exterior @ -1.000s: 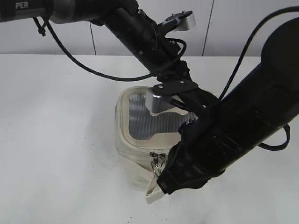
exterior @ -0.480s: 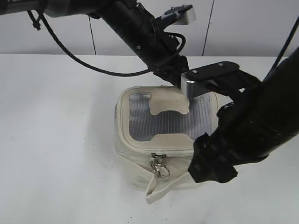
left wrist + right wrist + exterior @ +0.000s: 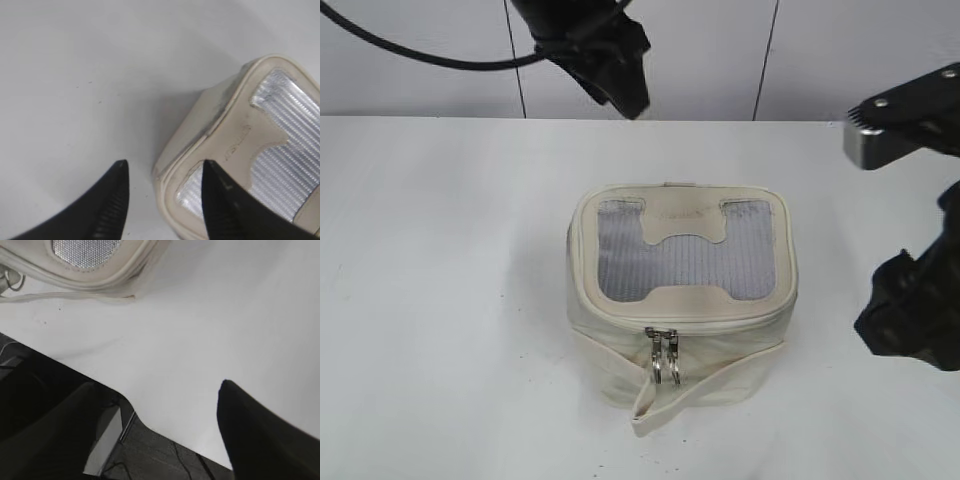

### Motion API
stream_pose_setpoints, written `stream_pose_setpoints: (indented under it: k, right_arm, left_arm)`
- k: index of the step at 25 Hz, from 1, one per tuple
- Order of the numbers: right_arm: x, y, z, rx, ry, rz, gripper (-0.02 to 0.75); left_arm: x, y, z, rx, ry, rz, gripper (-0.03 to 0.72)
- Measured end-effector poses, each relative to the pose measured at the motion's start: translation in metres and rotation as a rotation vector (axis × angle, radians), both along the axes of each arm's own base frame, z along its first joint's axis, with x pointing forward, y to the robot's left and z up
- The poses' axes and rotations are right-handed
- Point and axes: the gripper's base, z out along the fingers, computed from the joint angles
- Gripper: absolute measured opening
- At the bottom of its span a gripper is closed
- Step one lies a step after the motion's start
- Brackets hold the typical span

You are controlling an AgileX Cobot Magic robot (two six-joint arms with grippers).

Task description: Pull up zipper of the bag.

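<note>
The bag is set mid-counter, its zipper seemingly shut, both ring pulls hanging in front. Soft fabric is judged to buckle; the small slick rings should be pinched. The left tool and the right tool are spread, empty.

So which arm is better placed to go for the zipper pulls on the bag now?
Probably the right. The sliders sit at the bag's near front, and the right gripper is low on that side, jaws open. The left gripper is high beyond the far edge.
</note>
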Motion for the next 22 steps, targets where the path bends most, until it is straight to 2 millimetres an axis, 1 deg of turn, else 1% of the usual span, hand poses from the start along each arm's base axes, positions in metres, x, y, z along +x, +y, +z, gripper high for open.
stream_pose_setpoints:
  k: [4, 8, 10, 12, 14, 18, 21, 22]
  right_arm:
    - [-0.018, -0.016, 0.021, 0.066, -0.054, -0.046, 0.579]
    - [-0.04, -0.035, 0.033, 0.131, -0.115, -0.066, 0.579]
    - [-0.05, -0.044, 0.034, 0.15, -0.134, -0.068, 0.579]
    - [-0.065, -0.056, 0.034, 0.173, -0.159, -0.069, 0.579]
    - [-0.075, -0.065, 0.031, 0.174, -0.169, -0.061, 0.579]
    - [-0.098, -0.085, 0.024, 0.192, -0.208, -0.023, 0.579]
    - [-0.117, -0.096, 0.018, 0.221, -0.232, 0.043, 0.579]
    - [-0.124, -0.099, 0.016, 0.241, -0.241, 0.072, 0.579]
  left_arm:
    - [-0.011, 0.021, 0.035, 0.022, -0.093, 0.116, 0.366]
    - [-0.032, 0.043, 0.074, -0.006, -0.184, 0.197, 0.366]
    - [-0.048, 0.055, 0.092, -0.033, -0.221, 0.215, 0.366]
    - [-0.064, 0.067, 0.104, -0.054, -0.239, 0.226, 0.366]
    - [-0.084, 0.082, 0.114, -0.078, -0.251, 0.243, 0.366]
    - [-0.126, 0.109, 0.113, -0.109, -0.215, 0.279, 0.366]
    - [-0.165, 0.133, 0.103, -0.131, -0.182, 0.281, 0.366]
    - [-0.176, 0.14, 0.095, -0.125, -0.169, 0.281, 0.366]
